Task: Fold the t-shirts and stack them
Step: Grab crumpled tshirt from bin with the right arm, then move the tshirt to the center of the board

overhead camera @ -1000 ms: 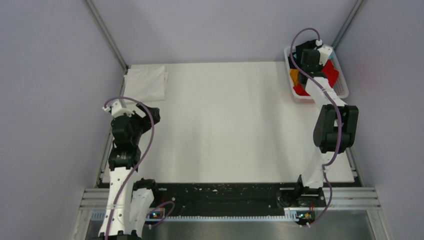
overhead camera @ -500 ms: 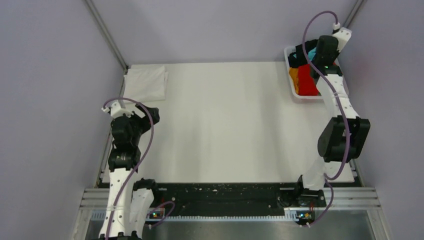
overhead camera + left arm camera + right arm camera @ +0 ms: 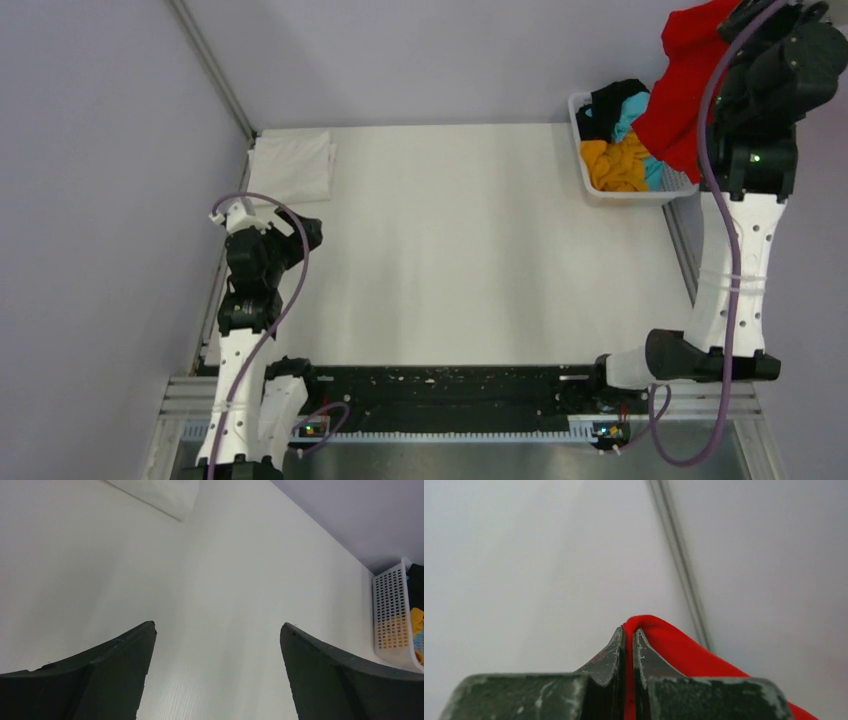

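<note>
Observe right gripper (image 3: 629, 632) clamped on red t-shirt (image 3: 680, 100), hanging above mesh basket (image 3: 578, 112) at white table's (image 3: 450, 250) far-right corner. Note left gripper (image 3: 217, 625) spread wide over tabletop; folded white t-shirt (image 3: 292, 165) far-left; pale lilac walls (image 3: 420, 55).

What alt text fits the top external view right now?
The right gripper, high at the far right, holds a red t-shirt dangling above a white mesh basket holding an orange-yellow shirt, a turquoise shirt and a black shirt. A folded white t-shirt lies at the table's far left corner; the left gripper is open at the left edge.
</note>
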Robot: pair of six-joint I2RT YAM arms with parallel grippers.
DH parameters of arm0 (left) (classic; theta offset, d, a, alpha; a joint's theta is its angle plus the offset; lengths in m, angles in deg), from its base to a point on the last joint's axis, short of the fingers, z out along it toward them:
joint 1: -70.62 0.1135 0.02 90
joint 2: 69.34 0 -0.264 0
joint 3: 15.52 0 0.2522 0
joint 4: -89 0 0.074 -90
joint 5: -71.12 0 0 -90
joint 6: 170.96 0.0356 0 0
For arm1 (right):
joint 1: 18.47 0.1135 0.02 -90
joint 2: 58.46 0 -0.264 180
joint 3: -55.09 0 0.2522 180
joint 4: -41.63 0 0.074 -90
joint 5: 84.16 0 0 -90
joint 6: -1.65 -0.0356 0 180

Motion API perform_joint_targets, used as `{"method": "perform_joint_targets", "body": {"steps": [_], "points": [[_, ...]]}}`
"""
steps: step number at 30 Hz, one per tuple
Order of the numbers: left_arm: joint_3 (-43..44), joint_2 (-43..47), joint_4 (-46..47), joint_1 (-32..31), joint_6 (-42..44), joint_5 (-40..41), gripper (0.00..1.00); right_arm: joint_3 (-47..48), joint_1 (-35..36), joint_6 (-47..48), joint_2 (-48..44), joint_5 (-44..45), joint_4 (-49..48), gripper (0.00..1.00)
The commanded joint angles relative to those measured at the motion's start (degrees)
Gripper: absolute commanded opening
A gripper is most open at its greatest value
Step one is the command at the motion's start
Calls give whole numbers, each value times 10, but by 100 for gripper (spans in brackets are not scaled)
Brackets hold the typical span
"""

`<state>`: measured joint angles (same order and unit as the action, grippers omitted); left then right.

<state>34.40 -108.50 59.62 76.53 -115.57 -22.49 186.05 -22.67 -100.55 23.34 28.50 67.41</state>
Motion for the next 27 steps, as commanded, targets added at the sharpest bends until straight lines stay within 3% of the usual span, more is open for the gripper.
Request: {"method": "perform_joint_targets", "body": {"steps": [1, 5, 7, 12, 17, 19, 23, 25, 27], "points": [[25, 1, 2, 1, -1, -25, 99, 50, -4, -64, -14, -171, 17, 0], [22, 8, -1, 1, -4, -37, 99, 56, 4, -142, -5, -393, 35, 0], [23, 12, -5, 1, -5, -39, 99, 37, 34, -151, -5, -443, 36, 0], [29, 18, -29, 1, -9, -33, 99, -10, 179, -111, 1, -461, 36, 0], [53, 10, -89, 1, -14, 21, 99, -44, 218, -102, -3, -486, 50, 0], [59, 10, -104, 1, -17, 30, 99, -102, 217, -94, -30, -483, 51, 0], [55, 9, -107, 1, -35, 27, 99, -325, 218, -85, -107, -408, 54, 0], [47, 6, -107, 0, -39, 23, 99, -450, 218, -93, -137, -353, 39, 34], [38, 0, -105, 1, -43, 15, 99, -540, 218, -103, -136, -278, 53, 78]]}}
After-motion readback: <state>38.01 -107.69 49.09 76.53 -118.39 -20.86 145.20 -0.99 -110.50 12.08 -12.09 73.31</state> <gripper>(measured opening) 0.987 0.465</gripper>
